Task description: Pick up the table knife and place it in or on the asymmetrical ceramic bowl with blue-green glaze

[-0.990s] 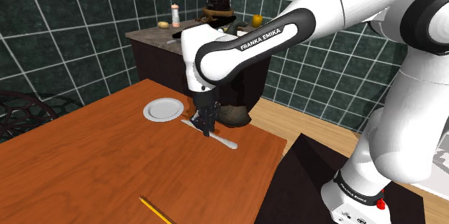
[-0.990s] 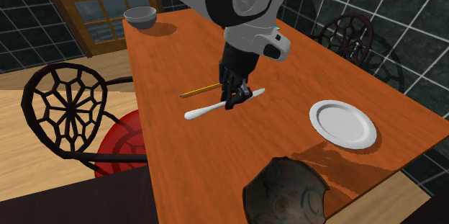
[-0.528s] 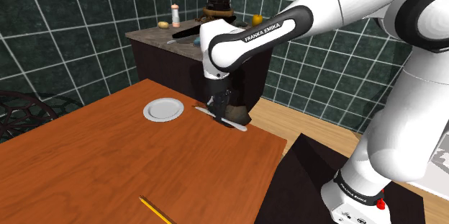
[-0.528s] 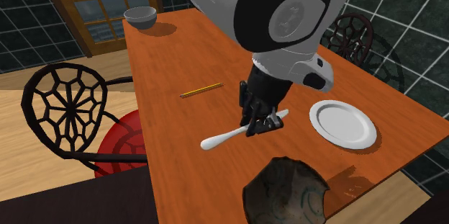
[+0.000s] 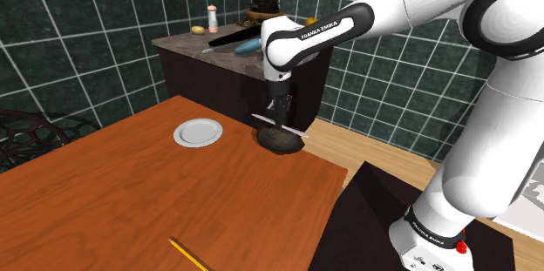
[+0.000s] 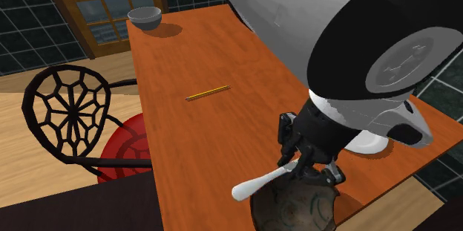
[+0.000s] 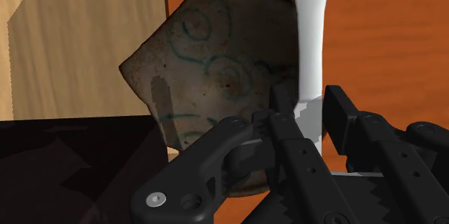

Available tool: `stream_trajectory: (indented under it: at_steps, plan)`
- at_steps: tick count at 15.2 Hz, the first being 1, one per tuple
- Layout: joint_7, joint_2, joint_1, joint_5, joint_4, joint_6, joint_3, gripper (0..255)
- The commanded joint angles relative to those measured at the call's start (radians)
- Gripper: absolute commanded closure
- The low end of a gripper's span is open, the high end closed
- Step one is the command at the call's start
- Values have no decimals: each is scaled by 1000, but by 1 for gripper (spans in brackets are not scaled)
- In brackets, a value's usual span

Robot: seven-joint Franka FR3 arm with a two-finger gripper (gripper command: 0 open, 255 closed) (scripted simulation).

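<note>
The table knife (image 6: pixel 258 184) is plain white and lies level in my gripper (image 6: pixel 307 166), which is shut on it near its middle. It hangs just above the asymmetrical bowl (image 6: pixel 291 209), a dark brownish bowl with blue-green swirls at the table's corner. From the shoulder view the gripper (image 5: pixel 281 122) stands upright over the bowl (image 5: pixel 279 142) with the knife (image 5: pixel 292 129) crossing its rim. In the wrist view the knife (image 7: pixel 309 35) runs out from between the fingers (image 7: pixel 337 112) across the bowl (image 7: pixel 209 71).
A white plate (image 5: pixel 198 132) lies beside the bowl on the wooden table (image 5: pixel 131 199). A yellow pencil (image 6: pixel 207 93) lies mid-table and a grey bowl (image 6: pixel 145 17) sits at the far corner. A wire chair (image 6: pixel 65 115) stands alongside. A counter (image 5: pixel 187 47) holds small items.
The arm has carried the knife from the middle of the table, past the plate, to just above the dark bowl at the table's corner. The fingers stayed shut on it.
</note>
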Motion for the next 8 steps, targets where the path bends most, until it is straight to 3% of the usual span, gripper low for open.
stream_trajectory:
  at_steps: [1, 8]
  plan:
    - [-44, 17, -25, -10, 24, -8, -22, 255]
    - [-62, 61, -36, -19, -3, 62, -33, 255]
